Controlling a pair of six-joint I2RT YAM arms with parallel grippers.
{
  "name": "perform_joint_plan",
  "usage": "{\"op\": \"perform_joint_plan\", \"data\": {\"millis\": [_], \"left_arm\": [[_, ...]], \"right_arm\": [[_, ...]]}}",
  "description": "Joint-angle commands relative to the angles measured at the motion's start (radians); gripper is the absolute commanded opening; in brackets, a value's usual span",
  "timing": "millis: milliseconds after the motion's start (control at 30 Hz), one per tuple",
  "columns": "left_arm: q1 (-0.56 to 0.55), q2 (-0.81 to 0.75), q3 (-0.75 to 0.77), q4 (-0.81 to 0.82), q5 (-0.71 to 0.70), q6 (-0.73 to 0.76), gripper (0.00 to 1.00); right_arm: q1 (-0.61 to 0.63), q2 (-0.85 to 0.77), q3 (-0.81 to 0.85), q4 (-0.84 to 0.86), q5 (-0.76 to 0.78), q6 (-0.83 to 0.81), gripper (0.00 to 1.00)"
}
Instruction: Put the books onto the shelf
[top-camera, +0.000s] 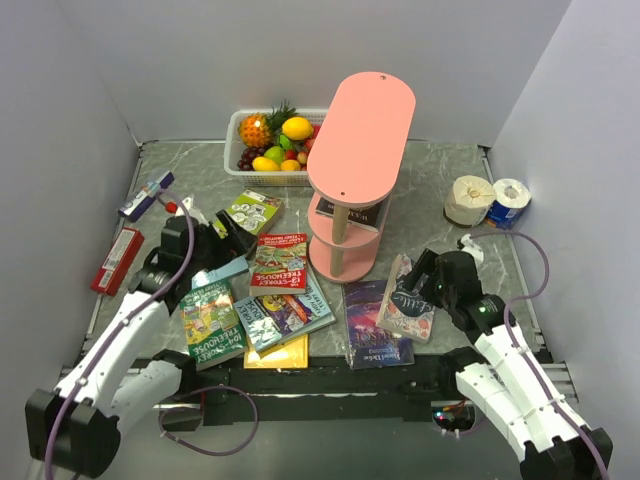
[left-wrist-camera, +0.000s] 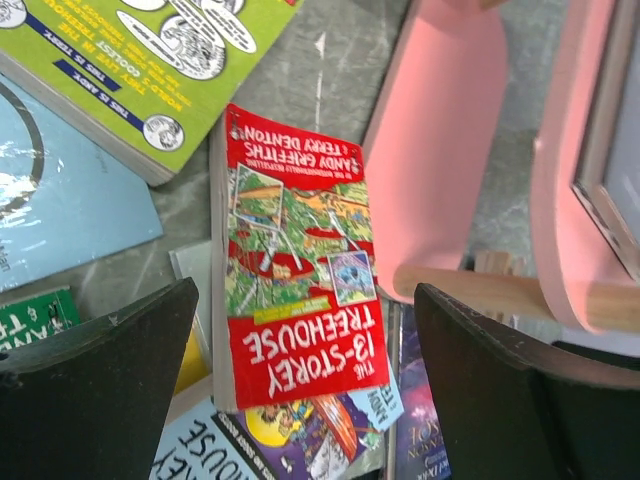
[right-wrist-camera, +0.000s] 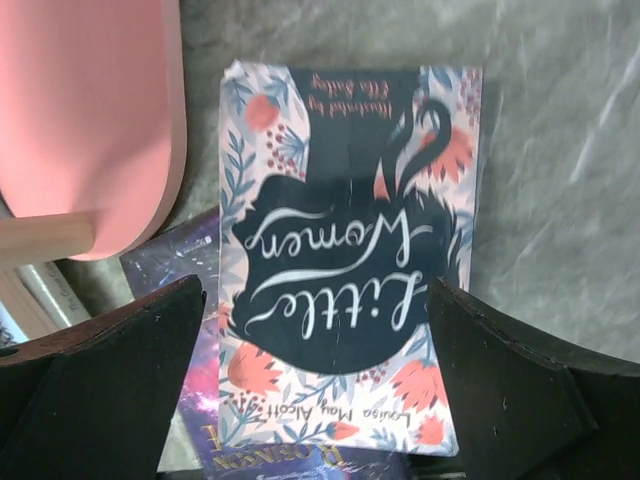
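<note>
Left fingers are hovering wide apart over the red Treehouse book, while the right fingers are hanging just as wide over the Little Women book.
Both arms seem to be lining up a pick, and neither pair is gripping anything. Most books are lying flat and overlapping on the tabletop, in front of and left of the pink shelf; the red one is lying just beside its base. Flat covers are offering little to pinch, so the next move is probably calling for closing on a book's edge, lifting, then tilting it onto a tier between the wooden posts.
</note>
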Motion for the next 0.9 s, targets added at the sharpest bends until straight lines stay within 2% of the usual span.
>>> {"op": "perform_joint_plan", "data": {"millis": [0,167,367,633,767,833,867], "left_arm": [[-0.009,-0.102,-0.021,0.035,0.050,-0.010,0.96],[-0.081,-0.136,0.002,0.041,0.054,0.001,0.96],[-0.219,-0.167,-0.037,0.058,-0.061,-0.033,0.96],[-0.247,-0.141,-0.080,0.063,-0.078,-0.071,0.96],[-0.252,-0.145,-0.085,0.069,-0.091,-0.080,0.96],[-0.256,-0.148,-0.096,0.081,-0.092,-0.085,0.96],[-0.256,-0.147,-0.099,0.090,-0.092,-0.086,0.96]], "right_arm": [[-0.007,-0.061,-0.040,-0.031,-0.005,0.129,0.99],[-0.062,-0.096,-0.072,-0.082,-0.057,0.256,0.99],[-0.109,-0.046,-0.097,-0.155,-0.084,0.331,0.99],[-0.154,-0.003,-0.175,-0.162,-0.108,0.330,0.99],[-0.155,0.025,-0.169,-0.157,-0.133,0.305,0.95],[-0.155,0.051,-0.172,-0.136,-0.165,0.294,0.96],[-0.155,0.062,-0.178,-0.073,-0.207,0.278,0.96]]}}
